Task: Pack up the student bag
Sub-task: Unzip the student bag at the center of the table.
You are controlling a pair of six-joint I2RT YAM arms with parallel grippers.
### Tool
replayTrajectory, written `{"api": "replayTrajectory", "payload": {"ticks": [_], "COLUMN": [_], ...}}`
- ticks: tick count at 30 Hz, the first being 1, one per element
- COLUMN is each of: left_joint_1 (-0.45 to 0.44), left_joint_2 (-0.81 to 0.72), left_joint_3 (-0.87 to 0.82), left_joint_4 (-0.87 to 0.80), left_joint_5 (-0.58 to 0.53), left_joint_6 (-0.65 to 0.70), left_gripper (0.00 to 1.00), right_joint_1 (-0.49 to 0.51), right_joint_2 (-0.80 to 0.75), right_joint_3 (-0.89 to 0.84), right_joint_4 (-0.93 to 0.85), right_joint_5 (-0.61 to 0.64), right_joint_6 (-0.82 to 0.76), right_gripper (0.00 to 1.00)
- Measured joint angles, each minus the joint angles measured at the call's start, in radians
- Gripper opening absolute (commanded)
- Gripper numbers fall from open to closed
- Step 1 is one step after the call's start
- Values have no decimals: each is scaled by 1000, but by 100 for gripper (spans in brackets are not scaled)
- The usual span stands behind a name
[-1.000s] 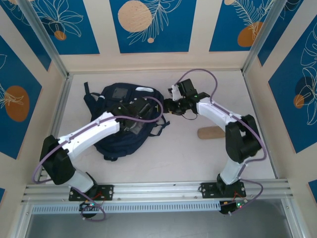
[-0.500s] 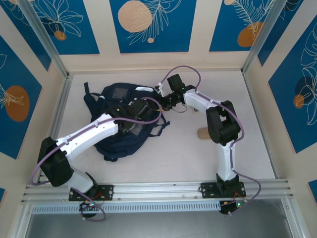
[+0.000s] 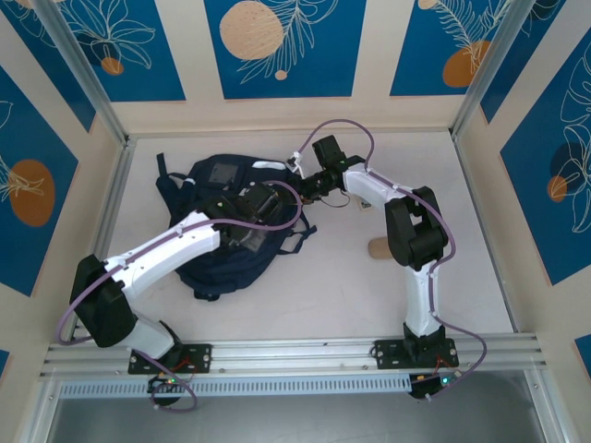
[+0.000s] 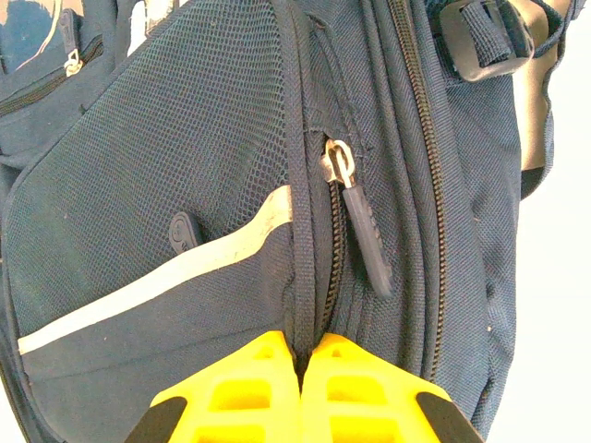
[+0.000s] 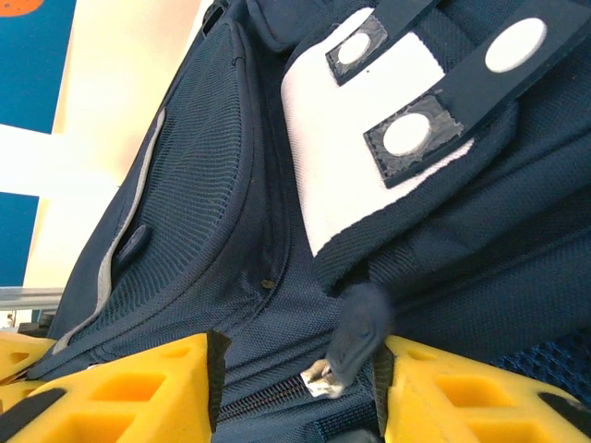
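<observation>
The student bag [image 3: 222, 249], dark navy with a white stripe [image 4: 157, 281], lies on the table left of centre. My left gripper [image 3: 265, 205] rests on its upper right part. In the left wrist view the left gripper [image 4: 301, 349] is shut on a raised fabric seam of the bag [image 4: 185, 138], just below a dark zipper pull [image 4: 367, 235]. My right gripper [image 3: 301, 181] is at the bag's top right edge. In the right wrist view the right gripper [image 5: 297, 369] stands open around another zipper pull [image 5: 360, 328], which lies against the right finger [image 5: 434, 397]. A white patch [image 5: 355, 148] sits above it.
A tan wooden oblong [image 3: 380, 247] lies on the table right of the bag, partly behind the right arm. Walls with blue panels close in the back and sides. An aluminium rail [image 3: 295, 355] runs along the near edge.
The right arm has swung left to the bag's top edge and its jaws have narrowed around the zipper pull. The left arm has stayed shut on the bag.
</observation>
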Motion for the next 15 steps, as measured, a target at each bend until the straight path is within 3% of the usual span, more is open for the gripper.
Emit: {"api": "replayTrajectory", "payload": {"ticks": [5, 15], "left_joint_1": [0, 0], "left_joint_2": [0, 0], "left_joint_3": [0, 0], "left_joint_4": [14, 25], "left_joint_5": [7, 11], "left_joint_6": [-2, -3], "left_gripper": [0, 0], "right_joint_1": [3, 14], "right_joint_2": [27, 45], "right_joint_3": [16, 17], "right_joint_4": [27, 31], "right_joint_5": [-5, 42], "right_joint_6": [34, 41], "right_gripper": [37, 41]}}
